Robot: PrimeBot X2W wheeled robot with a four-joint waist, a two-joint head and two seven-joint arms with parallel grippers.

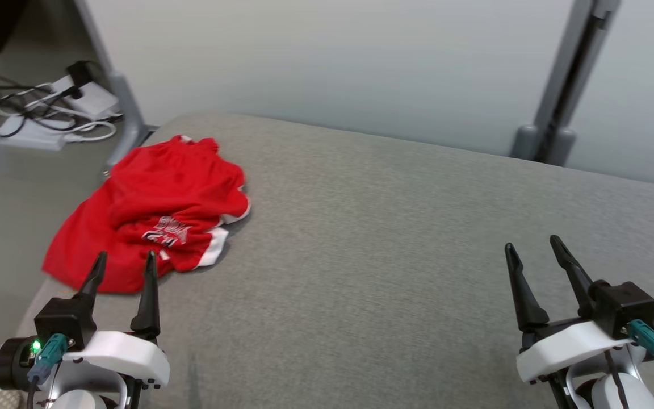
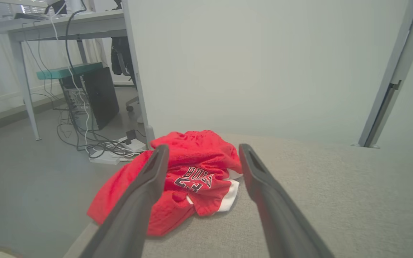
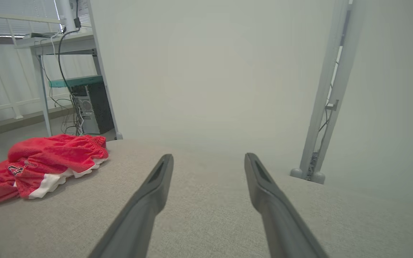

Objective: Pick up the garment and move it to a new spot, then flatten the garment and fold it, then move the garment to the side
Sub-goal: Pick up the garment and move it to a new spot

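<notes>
Garment [image 1: 151, 216] first: it lies in a crumpled red heap at the far left corner of the grey tabletop [image 1: 389, 238], bunched over itself, with white trim showing along its right side and a patch of lettering facing up. Its left part seems to spill over the tabletop's edge toward the floor, where cables [image 1: 49, 119] lie in a tangle.

My left hand [image 1: 125, 255] is released, its two fingers spread wide with nothing between them. It is raised at the near left, pointing straight at the heap. From my head the fingertips overlap the near hem, but from my left wrist the cloth lies just ahead of them, so I judge that I am near and not touching. My right hand [image 1: 532, 243] is released and empty too, over bare tabletop at the near right, well apart from the garment.

As I read it, nothing of the task is done. The cloth has not been lifted, no part of it is smoothed, and I see no deliberate fold, only the loose rumpling of a dropped heap. The pick-up is the step in hand, and my left hand is the one placed for it. After that all the rest is left: carrying the garment to an open spot, most likely the wide bare middle of the tabletop, spreading it flat there with both hands, folding it, and moving the folded piece off to the side.
</notes>
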